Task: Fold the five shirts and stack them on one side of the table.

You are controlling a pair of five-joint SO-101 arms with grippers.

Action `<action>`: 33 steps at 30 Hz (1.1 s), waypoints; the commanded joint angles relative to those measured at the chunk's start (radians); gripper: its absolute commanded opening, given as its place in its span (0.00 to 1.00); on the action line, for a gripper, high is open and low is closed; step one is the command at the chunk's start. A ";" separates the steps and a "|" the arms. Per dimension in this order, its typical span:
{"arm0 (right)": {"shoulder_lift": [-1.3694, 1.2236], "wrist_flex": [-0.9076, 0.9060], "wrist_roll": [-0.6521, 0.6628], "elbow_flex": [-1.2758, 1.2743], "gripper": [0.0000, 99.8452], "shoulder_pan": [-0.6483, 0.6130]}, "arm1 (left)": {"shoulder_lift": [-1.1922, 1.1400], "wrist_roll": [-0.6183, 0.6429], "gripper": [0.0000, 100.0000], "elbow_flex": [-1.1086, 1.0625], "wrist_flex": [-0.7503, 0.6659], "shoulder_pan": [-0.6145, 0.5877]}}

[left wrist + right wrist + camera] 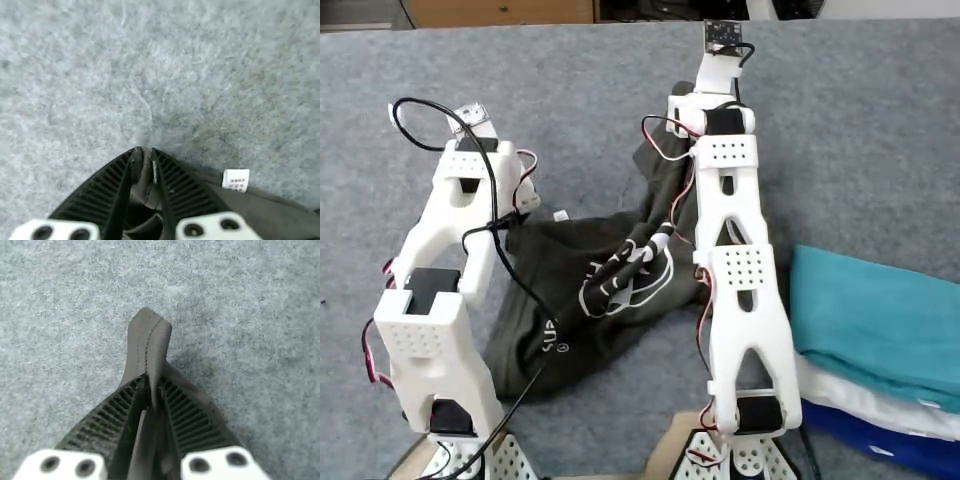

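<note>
High view: on the grey table (570, 90), from centre toward 7 o'clock, a crumpled dark shirt (580, 290) with white print, one part drawn up toward 12 o'clock under the right arm (735, 250). At 9 o'clock of the shirt, the left arm (450, 240), bent over the shirt's edge; just beside that edge, at 11 o'clock of the shirt, a small white label (560, 215). At 4 o'clock of the table, well apart from the dark shirt's bulk, a stack of three folded shirts: teal shirt (880, 325) on top, white shirt (860, 400) under it, blue shirt (880, 440) at the bottom, touching one another. Left wrist view: left gripper (144, 152) low over the grey table (150, 60), ribbed black jaws brought together at the tips, clamped on a thin pinch of the dark shirt (270, 210); more of the same fabric spread flat beside one jaw, with the white label (235, 180) on its border. Right wrist view: right gripper (148, 380) likewise closed tight, clamped on a narrow stitched fold of the dark shirt (147, 337); fold upright between the jaws and sticking out past the tips, above the grey table (240, 300) and apart from it.
</note>
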State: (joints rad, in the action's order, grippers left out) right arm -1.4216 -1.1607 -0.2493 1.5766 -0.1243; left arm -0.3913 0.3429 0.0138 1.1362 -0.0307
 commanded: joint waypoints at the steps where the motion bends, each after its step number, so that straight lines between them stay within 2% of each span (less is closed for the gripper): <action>1: 0.019 -0.035 0.021 0.074 0.04 -0.008 | 0.136 0.018 0.02 0.077 0.015 -0.028; 6: 0.077 -0.107 0.092 0.084 0.04 -0.010 | 0.278 0.018 0.02 0.074 -0.017 -0.086; 9: 0.102 -0.132 0.133 0.090 0.04 -0.010 | 0.291 0.018 0.02 0.023 -0.098 -0.126; 14: 0.137 -0.183 0.292 0.087 0.06 -0.008 | 0.288 0.037 0.02 -0.103 -0.241 -0.173; 17: 0.143 -0.183 0.350 0.090 0.21 0.004 | 0.288 0.057 0.02 -0.192 -0.344 -0.172; 20: 0.189 -0.229 0.371 0.090 0.37 0.025 | 0.288 0.057 0.02 -0.213 -0.365 -0.180; 23: 0.277 -0.384 0.411 0.091 0.44 0.041 | 0.285 0.057 0.02 -0.222 -0.370 -0.180; 26: 0.407 -0.621 0.425 0.088 0.41 0.038 | 0.262 0.057 0.02 -0.219 -0.373 -0.180; 28: 0.495 -0.631 0.462 0.025 0.36 0.028 | 0.231 0.057 0.02 -0.210 -0.374 -0.186; 33: 0.699 -0.628 0.471 -0.335 0.12 0.007 | 0.165 0.057 0.02 -0.157 -0.365 -0.221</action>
State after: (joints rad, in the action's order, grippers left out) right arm -0.8907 -1.7683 0.2125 1.4277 -0.1013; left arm -0.2225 0.3905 -0.2010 0.7833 -0.2286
